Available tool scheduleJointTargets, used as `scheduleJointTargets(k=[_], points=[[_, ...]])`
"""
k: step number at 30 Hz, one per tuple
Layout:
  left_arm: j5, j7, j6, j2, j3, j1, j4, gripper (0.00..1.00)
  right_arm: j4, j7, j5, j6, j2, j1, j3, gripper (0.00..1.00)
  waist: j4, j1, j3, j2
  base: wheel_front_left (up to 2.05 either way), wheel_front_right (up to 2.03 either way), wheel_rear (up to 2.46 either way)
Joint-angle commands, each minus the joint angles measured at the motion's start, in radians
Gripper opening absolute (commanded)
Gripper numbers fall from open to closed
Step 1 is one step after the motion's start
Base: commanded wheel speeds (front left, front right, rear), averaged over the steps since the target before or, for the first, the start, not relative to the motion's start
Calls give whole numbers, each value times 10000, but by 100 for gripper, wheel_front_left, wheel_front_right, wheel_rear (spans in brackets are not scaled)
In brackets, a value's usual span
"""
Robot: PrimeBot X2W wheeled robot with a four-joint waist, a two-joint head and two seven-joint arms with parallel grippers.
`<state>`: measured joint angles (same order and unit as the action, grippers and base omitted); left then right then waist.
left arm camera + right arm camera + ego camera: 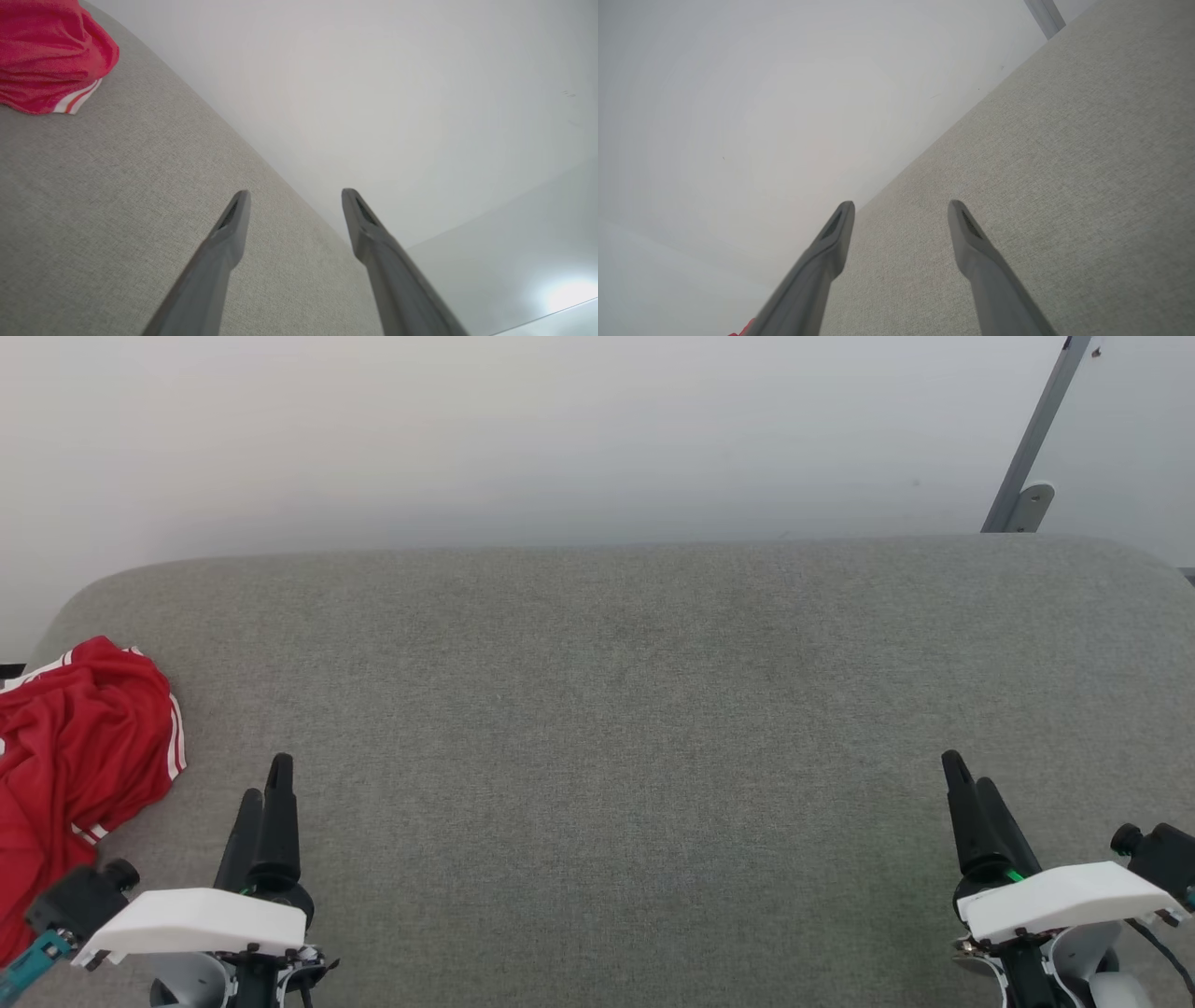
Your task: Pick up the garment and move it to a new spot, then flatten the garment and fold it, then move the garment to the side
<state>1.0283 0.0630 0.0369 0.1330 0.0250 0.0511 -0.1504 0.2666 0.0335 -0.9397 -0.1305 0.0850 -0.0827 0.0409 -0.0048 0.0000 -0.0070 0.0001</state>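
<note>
Grey fabric surface (597, 709), garment (75, 756) at left edge; left pincer (266, 777), right pincer (968, 770) gaping, empty.

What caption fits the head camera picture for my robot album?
Both open, the left gripper and right gripper hover over a grey cushion; the red garment lies crumpled at its left end.

no readable text, labels or signs

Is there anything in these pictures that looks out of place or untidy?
Only the red garment: it lies crumpled at the left end of the grey fabric surface. Nothing looks spilled or damaged.
</note>
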Motion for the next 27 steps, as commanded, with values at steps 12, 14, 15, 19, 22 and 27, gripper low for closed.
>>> scheduleJointTargets(k=[12, 14, 15, 19, 22, 27], points=[[-1685, 428, 311, -2, 212, -73, 201, 100, -271, 356, 1492, -2, 135, -143, -50, 100, -31, 0, -24, -1, 0, 0, 0], [-1917, 484, 356, -13, 237, -85, 210, 100, -294, 416, 1717, -2, 150, -131, -49, 100, -29, 0, -24, -1, 0, 0, 0], [-2041, 520, 372, -21, 249, -93, 214, 100, -309, 445, 1814, -2, 146, -124, -42, 100, -28, 0, -23, -1, 0, 0, 0], [-2487, 642, 468, -42, 283, -123, 245, 100, -354, 544, 2246, -2, 150, -104, -46, 100, -22, 0, -22, -1, 0, 0, 0], [-2839, 719, 529, -55, 303, -163, 262, 100, -377, 615, 2546, -2, 169, -103, -67, 100, -16, 0, -24, -1, 0, 0, 0], [-3249, 831, 601, -61, 313, -206, 293, 100, -413, 725, 2953, -2, 194, -102, -109, 100, -12, 0, -35, -1, 0, 0, 0]])
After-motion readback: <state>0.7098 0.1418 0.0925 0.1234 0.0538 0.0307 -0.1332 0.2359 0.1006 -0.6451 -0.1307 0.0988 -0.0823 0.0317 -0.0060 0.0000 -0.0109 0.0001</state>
